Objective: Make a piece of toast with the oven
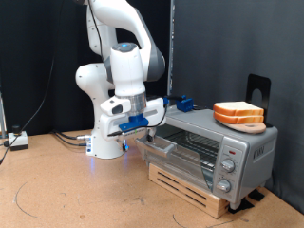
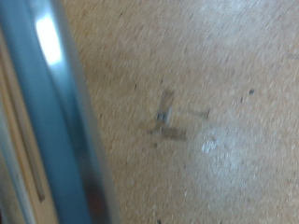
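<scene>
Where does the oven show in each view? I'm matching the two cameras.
Exterior view: the oven sits at the picture's lower right on a wooden pallet, bread slices on top, the end effector at its door end.
Wrist view: a blurred metallic bar at the left, tabletop filling the rest, probably the oven's door edge or handle; cannot tell.
Shared landmark: the brown tabletop.

Brown table (image 1: 66, 190) carries pallet (image 1: 195, 188), oven (image 1: 214, 142)

exterior view: bright, even, dark backdrop | wrist view: blurred, glare on metal edge (image 2: 51, 42)
</scene>
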Action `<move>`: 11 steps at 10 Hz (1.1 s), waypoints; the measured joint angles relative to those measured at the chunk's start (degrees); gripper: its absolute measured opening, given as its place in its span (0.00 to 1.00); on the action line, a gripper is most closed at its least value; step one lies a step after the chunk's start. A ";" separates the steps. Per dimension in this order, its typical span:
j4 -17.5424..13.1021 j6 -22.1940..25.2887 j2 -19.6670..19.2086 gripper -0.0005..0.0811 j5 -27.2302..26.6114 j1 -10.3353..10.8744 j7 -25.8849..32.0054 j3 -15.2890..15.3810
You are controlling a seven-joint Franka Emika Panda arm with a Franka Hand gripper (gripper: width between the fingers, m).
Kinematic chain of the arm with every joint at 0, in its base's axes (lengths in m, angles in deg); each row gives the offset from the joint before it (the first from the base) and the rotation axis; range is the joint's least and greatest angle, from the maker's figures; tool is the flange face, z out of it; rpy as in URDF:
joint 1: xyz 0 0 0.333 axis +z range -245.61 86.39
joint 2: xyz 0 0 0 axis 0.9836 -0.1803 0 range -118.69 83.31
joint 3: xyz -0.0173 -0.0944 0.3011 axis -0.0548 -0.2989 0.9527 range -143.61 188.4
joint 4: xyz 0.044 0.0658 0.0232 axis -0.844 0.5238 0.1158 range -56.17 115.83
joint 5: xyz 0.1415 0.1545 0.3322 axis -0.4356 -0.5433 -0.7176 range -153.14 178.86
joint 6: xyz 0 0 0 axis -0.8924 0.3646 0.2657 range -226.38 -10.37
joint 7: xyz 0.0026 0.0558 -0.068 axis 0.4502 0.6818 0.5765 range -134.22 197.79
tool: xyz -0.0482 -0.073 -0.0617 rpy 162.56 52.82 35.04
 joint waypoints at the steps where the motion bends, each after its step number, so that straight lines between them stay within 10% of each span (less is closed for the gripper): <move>1: -1.12 -1.05 -1.99 0.99 -1.27 0.48 0.32 0.07; 11: -7.67 -0.85 -7.07 0.99 -9.43 3.87 5.06 0.59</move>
